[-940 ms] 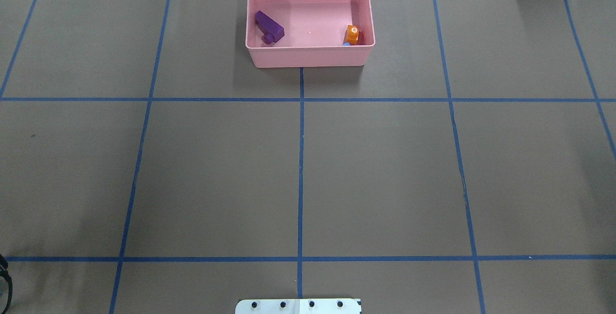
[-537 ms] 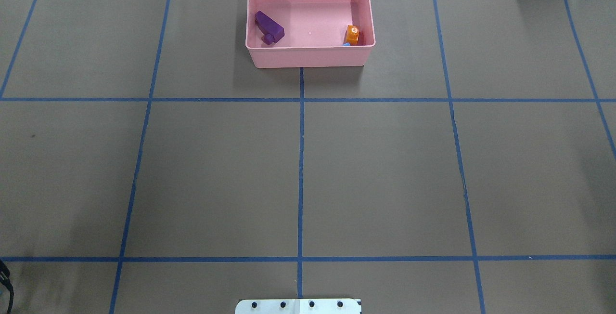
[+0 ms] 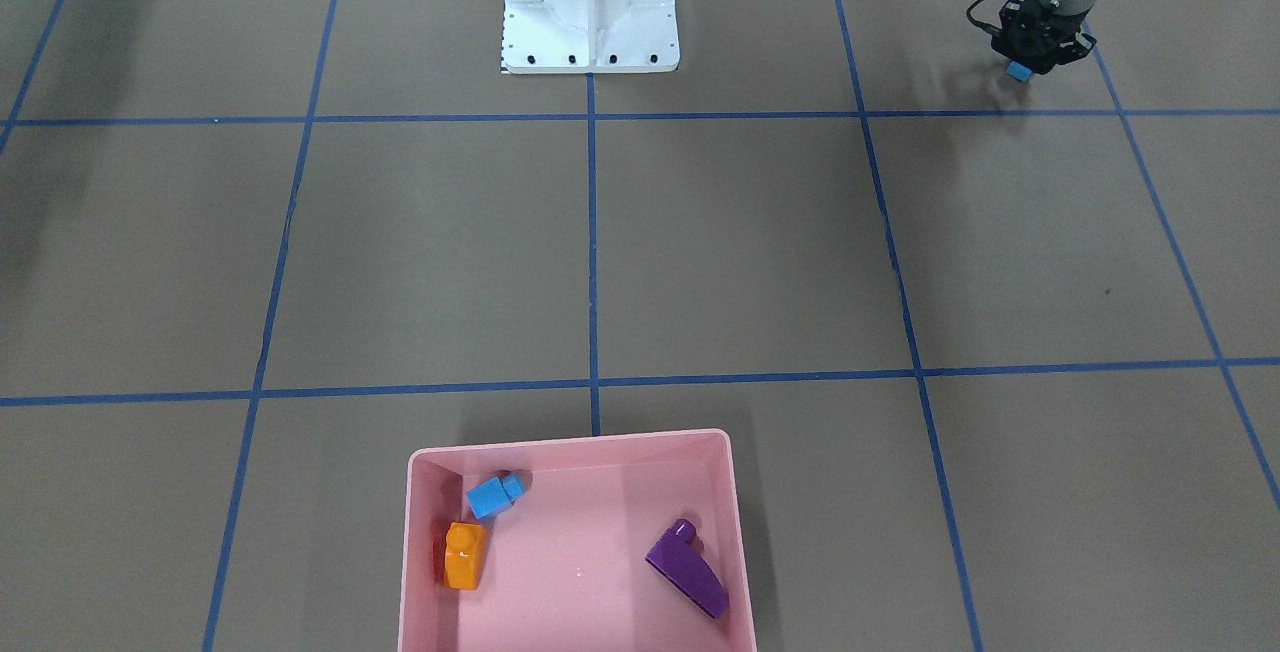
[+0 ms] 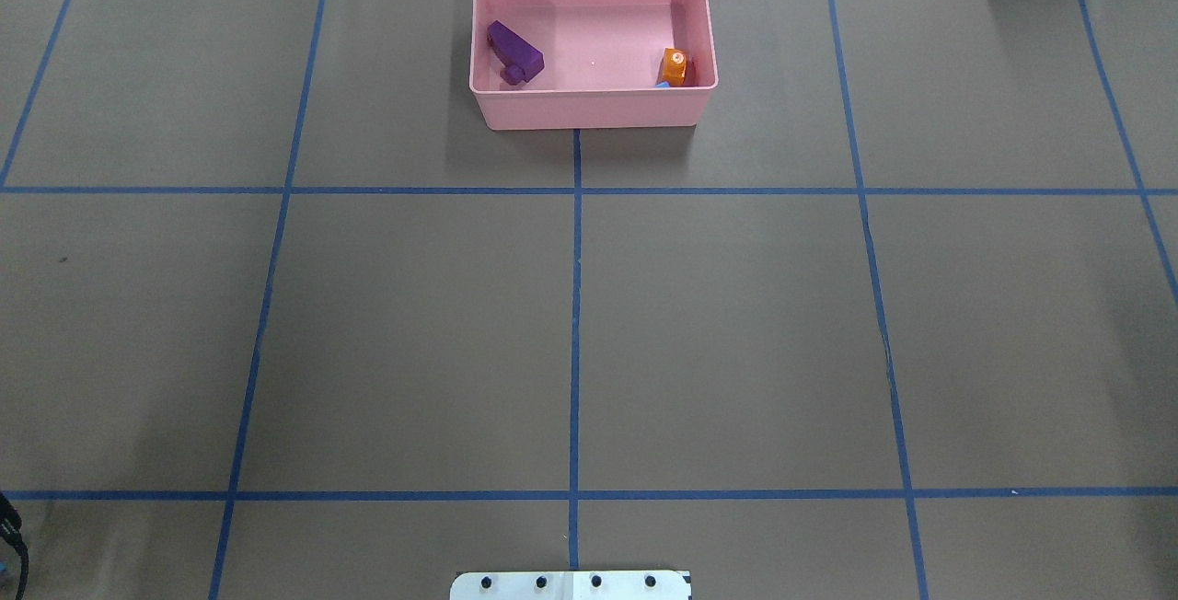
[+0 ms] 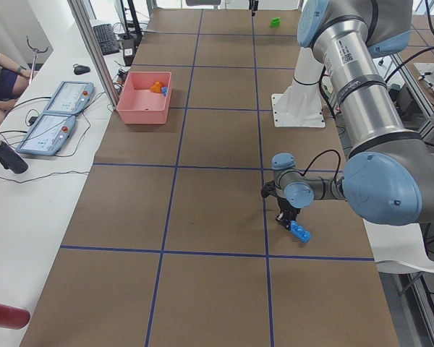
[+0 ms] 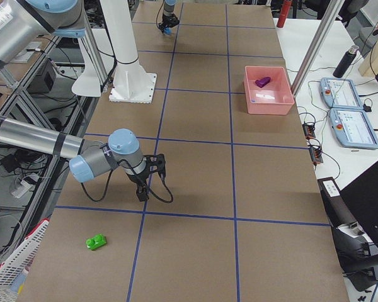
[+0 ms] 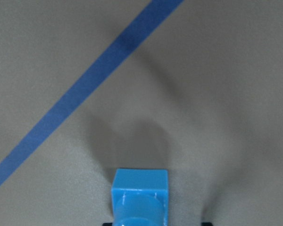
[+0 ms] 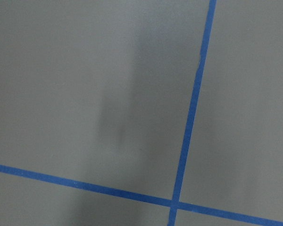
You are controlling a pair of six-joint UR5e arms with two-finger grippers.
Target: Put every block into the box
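Observation:
The pink box (image 3: 570, 438) stands at the table's far middle (image 4: 594, 110). In it lie the purple sloped brick (image 3: 687, 568), the orange sloped brick (image 3: 464, 554) and the small light-blue cube (image 3: 494, 495). My left gripper (image 3: 1025, 67) is closing on the long light-blue bar (image 5: 299, 231), which still lies on the table, near the robot's side. The bar's end shows in the left wrist view (image 7: 140, 197). The green brick (image 6: 96, 241) lies on the table at my far right end. My right gripper (image 6: 142, 189) is open.
The white robot base (image 3: 590, 7) stands at the table's near middle edge. Blue tape lines divide the brown table cover into squares. Operator tablets (image 5: 54, 123) and a person sit beyond the table's far edge.
The dark part of the left arm at the overhead view's lower left edge has shifted slightly lower. The bricks in the box have not moved.

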